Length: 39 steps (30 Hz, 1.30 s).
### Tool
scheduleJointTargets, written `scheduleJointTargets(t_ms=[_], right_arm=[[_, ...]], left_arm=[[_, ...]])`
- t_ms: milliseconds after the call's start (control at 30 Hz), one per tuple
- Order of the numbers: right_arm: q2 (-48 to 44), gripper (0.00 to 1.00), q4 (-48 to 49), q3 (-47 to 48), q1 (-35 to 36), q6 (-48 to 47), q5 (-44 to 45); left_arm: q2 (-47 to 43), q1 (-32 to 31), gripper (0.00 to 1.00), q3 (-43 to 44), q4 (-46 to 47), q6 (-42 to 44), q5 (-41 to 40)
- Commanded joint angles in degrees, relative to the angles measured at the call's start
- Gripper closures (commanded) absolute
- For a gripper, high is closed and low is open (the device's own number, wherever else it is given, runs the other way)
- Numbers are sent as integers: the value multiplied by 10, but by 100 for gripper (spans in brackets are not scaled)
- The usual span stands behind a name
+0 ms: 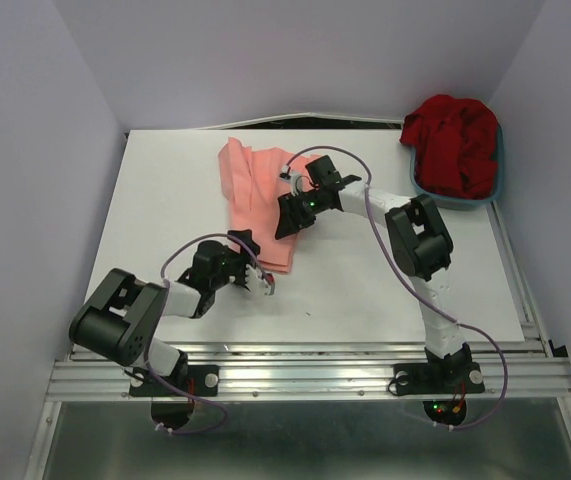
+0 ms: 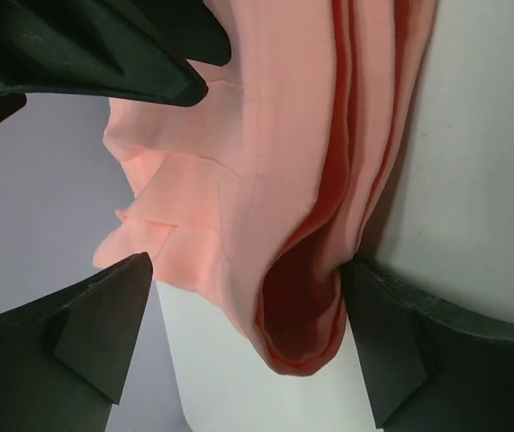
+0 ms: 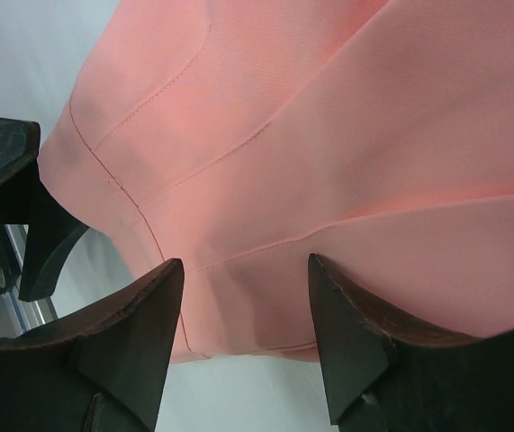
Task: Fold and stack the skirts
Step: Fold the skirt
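From above, we see the left end effector (image 1: 265,283) spread at the near corner of the salmon-pink skirt (image 1: 250,185), which lies on the white worktop (image 1: 165,230) between pale walls. The right end effector (image 1: 285,228), its arm bent leftward, hangs over the skirt. In our left wrist view the fingers (image 2: 103,333) straddle the hem. In our right wrist view the fingers (image 3: 130,342) stand parted over flat cloth.

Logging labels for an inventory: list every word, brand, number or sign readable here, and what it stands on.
None can be read. The salmon-pink pleated cloth skirt, the deep red cloth skirt, the teal plastic basin and the white table show no print or tag; the black robot arms show no legible marking.
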Motion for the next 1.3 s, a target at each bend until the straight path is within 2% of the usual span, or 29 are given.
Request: scheduleJointTargets(t_ms=[0,133,233,267,333,400,467,533,600,700,833,967,1167,1267], right_arm=[[48,36,-39,-4,7,-6,30],[53,36,-40,1,7,-6,27],[52,37,-40,1,7,-7,25],[51,37,-40,0,7,-6,24],[49,37,-40,-2,7,-7,23],[47,37,-43,0,7,-7,23],[43,37,-44,1,7,-7,23],[35,36,-46,6,7,-7,26],[29,34,-46,21,7,-7,31],[16,28,-46,54,-16,-3,37],[19,24,-43,158,-33,-2,43],[27,22,-2,204,-33,22,36],[27,21,145,171,-27,137,-45],[52,22,174,175,-20,160,-56]], left_arm=[[-3,-7,5,42,-9,-45,21],[-25,-11,12,65,-64,-64,42],[-30,-12,24,89,-106,-97,41],[-28,-12,39,95,-131,-101,39],[-21,-12,54,110,-153,-112,30],[-16,-12,67,117,-165,-118,23],[-17,-12,75,127,-188,-125,22],[-23,-12,88,143,-211,-138,26],[-29,-12,99,158,-272,-149,30],[-46,-14,100,189,-360,-168,44],[-92,-34,100,209,-483,-174,61],[-141,-56,100,207,-550,-196,70],[-171,-62,100,272,-676,-236,104],[-175,-62,100,317,-725,-254,130]])
